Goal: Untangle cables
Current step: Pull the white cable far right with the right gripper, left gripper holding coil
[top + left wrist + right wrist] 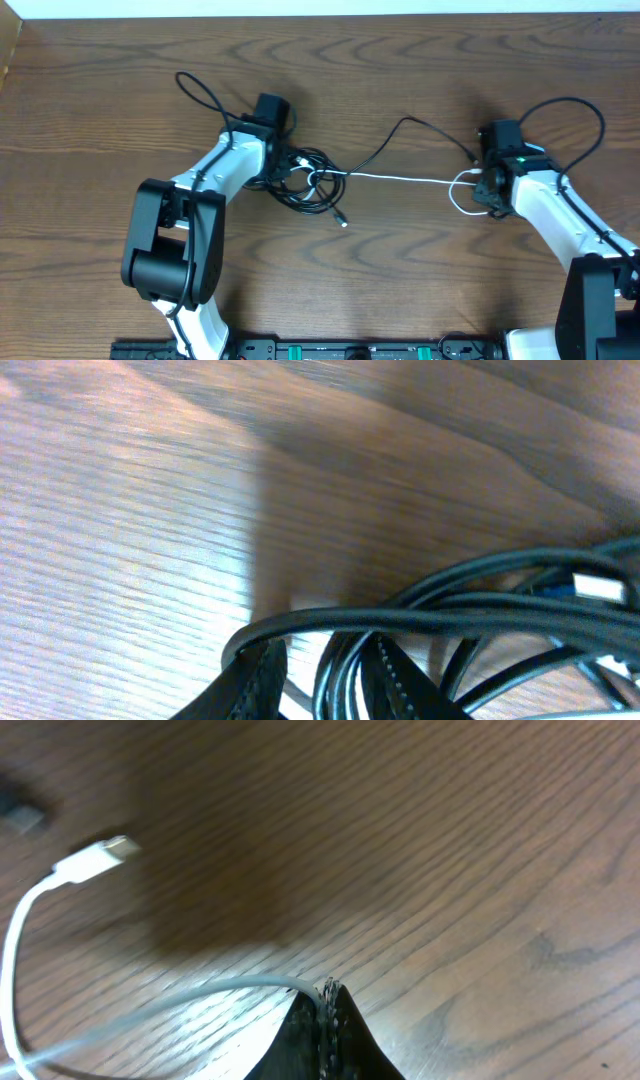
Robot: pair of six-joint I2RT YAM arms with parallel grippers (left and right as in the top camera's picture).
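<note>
Black cables (305, 182) lay bunched in a loose tangle left of the table's (100, 90) centre, with one plug end (343, 222) trailing out toward the near edge. One thin black strand (405, 122) arched away from the tangle to the right, ending near the right arm. The white cable (400, 179) ran out of the tangle in a straight, taut-looking line to the right, ending in a small loop (458, 195) beside the right gripper (484, 190). The left gripper (287, 168) sat on the left edge of the tangle. In the left wrist view its fingers (250, 685) were narrowly spaced with black cable strands (480, 610) passing between them, so it was holding the bundle. A silver plug with a blue insert (603, 589) showed at the right edge (blurred). In the right wrist view the right gripper (327, 1010) was closed tight, pinching the white cable (150, 1010) at its tips. That cable curved round to the left, and its white plug (100, 855) lay flat on the wood. A dark plug-like shape (20, 815) sat at the far left, too blurred to tell.
</note>
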